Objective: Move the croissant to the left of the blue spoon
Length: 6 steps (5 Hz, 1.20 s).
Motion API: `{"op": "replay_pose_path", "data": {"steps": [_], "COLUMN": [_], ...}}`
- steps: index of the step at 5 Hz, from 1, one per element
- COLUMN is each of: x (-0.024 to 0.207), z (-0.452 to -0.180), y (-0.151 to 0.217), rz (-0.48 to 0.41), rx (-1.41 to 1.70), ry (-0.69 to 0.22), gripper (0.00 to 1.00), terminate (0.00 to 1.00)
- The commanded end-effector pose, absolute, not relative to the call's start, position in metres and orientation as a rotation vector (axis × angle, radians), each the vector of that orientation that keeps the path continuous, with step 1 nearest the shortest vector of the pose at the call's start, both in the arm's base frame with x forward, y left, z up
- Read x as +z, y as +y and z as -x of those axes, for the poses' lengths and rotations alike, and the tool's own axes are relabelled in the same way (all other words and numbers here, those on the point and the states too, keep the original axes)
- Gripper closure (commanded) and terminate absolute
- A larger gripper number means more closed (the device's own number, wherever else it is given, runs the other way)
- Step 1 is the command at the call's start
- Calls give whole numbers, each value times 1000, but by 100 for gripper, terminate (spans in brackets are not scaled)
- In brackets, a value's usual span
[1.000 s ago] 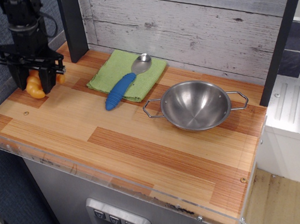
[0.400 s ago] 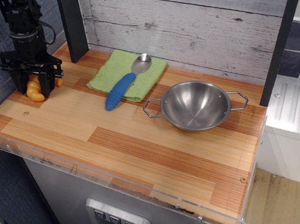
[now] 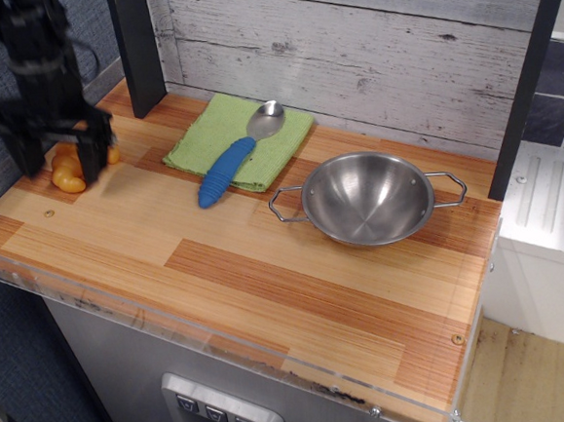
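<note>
Lifting off the croissant [image 3: 67, 170] — gripper [image 3: 55, 162] blurred, fingers now spread, higher than before.

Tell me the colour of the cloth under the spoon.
Light green; the cloth shows clearly in the observation.image view, beneath the blue spoon.

Single cam, high front-right, angled down over whole wooden counter [image 3: 266, 261].
</note>
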<state>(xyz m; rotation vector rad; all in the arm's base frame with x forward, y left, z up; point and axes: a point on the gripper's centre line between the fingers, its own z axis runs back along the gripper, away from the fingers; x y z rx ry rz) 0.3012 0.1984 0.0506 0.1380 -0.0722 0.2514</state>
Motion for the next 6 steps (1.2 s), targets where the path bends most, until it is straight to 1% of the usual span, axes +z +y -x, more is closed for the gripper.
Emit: {"op": "replay_pose_path", "data": {"steps": [1, 2, 3, 4, 5, 6], "x": [123, 116, 112, 110, 110, 110], "z": [-296, -299, -303, -307, -307, -307], "y": [123, 81, 56, 52, 52, 52], "rz": [-100, -30, 7, -20, -20, -20], "rx": [158, 59, -32, -60, -60, -60], "ry": [-189, -159, -157, -146, -146, -146], "gripper": [0, 0, 0, 0, 0, 0], "terminate": [0, 0, 0, 0, 0, 100]}}
